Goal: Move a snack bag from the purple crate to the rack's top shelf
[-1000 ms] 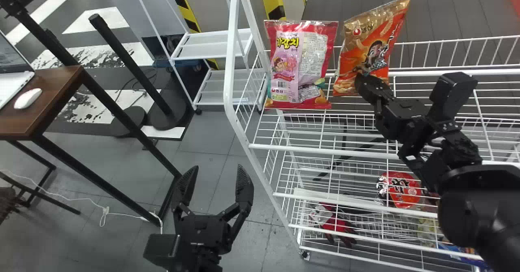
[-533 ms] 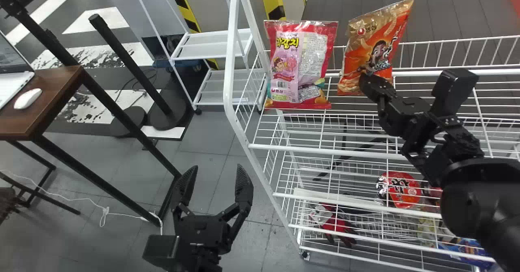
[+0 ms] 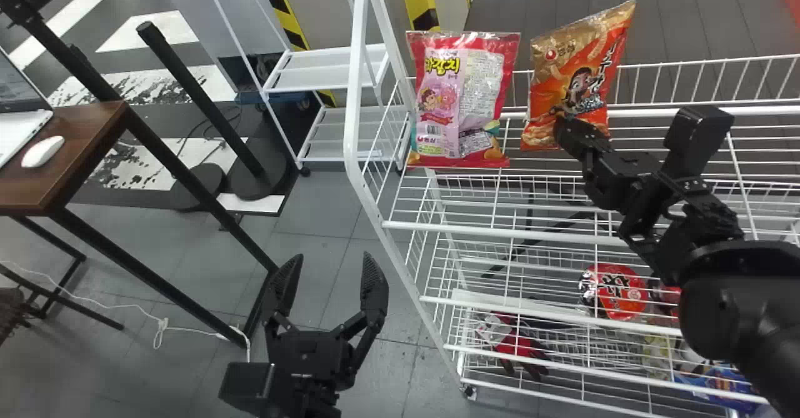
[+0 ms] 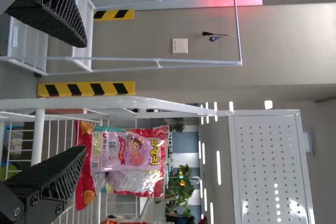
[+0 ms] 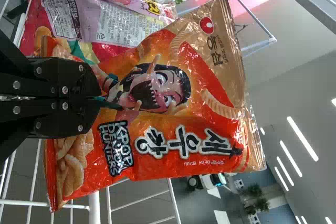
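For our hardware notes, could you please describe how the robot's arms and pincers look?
The left arm and right arm are black, the right with a thick, rounded section. The left pincer has tapered, ribbed fingers; silvery screws dot the right pincer.

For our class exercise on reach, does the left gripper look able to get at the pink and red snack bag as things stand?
Probably not straight across: the left gripper is open, but the rack's white end frame stands between it and the snack bag.

Glossy plastic-film snack bag [image 3: 575, 80], crinkled.
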Tool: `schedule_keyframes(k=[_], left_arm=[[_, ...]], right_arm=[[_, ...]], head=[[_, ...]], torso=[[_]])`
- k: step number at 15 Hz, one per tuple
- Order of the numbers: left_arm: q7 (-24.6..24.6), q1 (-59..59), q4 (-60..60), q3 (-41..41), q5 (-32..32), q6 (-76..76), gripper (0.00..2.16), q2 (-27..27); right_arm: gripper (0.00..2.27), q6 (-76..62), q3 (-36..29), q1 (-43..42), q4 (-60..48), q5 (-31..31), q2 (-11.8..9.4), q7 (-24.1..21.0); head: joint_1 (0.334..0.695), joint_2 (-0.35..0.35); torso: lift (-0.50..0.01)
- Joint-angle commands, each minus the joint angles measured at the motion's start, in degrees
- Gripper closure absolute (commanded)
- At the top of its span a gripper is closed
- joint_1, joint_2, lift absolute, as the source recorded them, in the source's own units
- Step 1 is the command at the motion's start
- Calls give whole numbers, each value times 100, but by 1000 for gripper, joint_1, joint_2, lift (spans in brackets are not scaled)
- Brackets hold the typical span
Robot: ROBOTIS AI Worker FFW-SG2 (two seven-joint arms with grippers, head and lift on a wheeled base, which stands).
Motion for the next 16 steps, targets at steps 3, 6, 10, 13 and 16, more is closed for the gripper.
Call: schedule_keyframes(k=[3,6,10,13,16], left_arm=[[13,-17,71,0,0,-34,124,0],[13,-35,106,-9,-9,-69,124,0],[13,-35,141,-9,-9,-157,124,0],[13,-52,159,-9,-9,-157,124,0],[13,-61,203,-9,-9,-157,124,0]], right_arm=[[907,-12,36,-27,32,-75,5,-26],[772,-12,36,-45,102,-93,5,-34],[390,-100,45,-53,173,-67,5,-96],[390,-171,45,-45,208,-49,5,-105],[390,-241,45,-45,208,-14,5,-105]], head=[[695,350],[695,350],[695,350],[695,350],[695,350]], torso=[[0],[0],[0],[0],[0]])
